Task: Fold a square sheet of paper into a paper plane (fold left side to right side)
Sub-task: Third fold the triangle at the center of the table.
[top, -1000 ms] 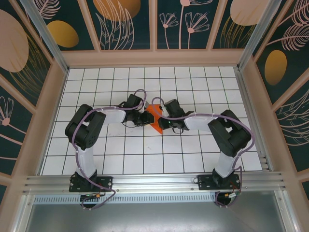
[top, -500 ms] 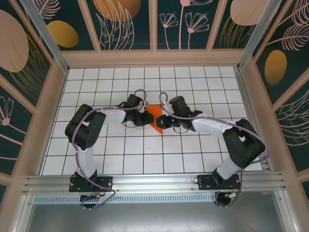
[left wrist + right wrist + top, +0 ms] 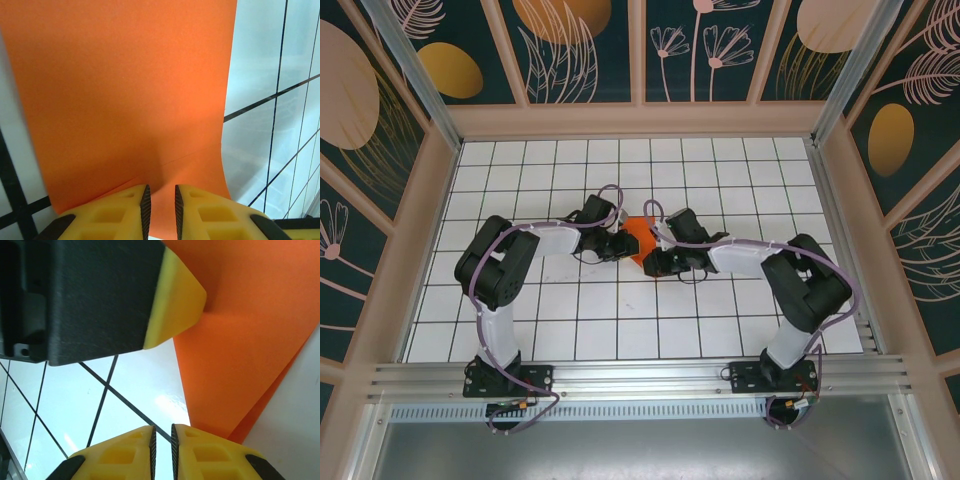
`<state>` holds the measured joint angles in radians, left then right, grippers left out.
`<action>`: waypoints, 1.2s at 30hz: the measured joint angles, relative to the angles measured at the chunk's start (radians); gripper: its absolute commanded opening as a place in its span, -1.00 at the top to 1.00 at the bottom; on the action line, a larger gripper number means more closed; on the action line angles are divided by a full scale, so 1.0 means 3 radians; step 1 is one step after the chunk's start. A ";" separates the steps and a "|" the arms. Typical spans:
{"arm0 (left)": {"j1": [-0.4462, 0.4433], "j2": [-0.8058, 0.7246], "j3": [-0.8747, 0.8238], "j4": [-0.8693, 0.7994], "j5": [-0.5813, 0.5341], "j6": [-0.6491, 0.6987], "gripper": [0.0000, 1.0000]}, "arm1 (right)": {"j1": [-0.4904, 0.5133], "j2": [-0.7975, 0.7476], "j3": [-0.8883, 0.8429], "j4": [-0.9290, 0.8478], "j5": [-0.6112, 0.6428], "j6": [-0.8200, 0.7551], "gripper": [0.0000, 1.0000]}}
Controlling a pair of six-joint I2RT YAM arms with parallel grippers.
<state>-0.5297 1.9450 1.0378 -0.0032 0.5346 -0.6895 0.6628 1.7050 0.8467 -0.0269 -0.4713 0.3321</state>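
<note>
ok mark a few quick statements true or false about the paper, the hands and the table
1. The paper is orange. True.
2. The left hand has its fingers spread wide. False: they stand close together, with the paper's edge between them.
3. The paper sits between the left hand and the right hand. True.
4. The table is bare wood. False: it is white with a dark grid.

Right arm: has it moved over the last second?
Yes. Against the white grid tiles, the right arm's elbow swung out toward the right wall, then came partway back.
</note>
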 measured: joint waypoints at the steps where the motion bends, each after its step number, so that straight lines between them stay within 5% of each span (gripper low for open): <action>1: 0.0000 0.0000 0.0000 0.0000 0.0000 0.0000 0.52 | 0.0000 0.0018 0.0000 -0.0001 0.0006 0.0000 0.62; 14: 0.0000 0.0000 0.0000 0.0000 -0.0001 0.0001 0.52 | 0.0000 0.0161 0.0001 -0.0028 0.0072 0.0041 0.63; 36: -0.0024 0.0018 0.0121 -0.0159 -0.0076 0.0025 0.49 | -0.0074 0.0148 -0.0193 0.0212 -0.0018 0.0454 1.00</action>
<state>-0.5369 1.9503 1.0740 -0.0509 0.5117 -0.6819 0.6407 1.7493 0.7887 0.0368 -0.4767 0.4683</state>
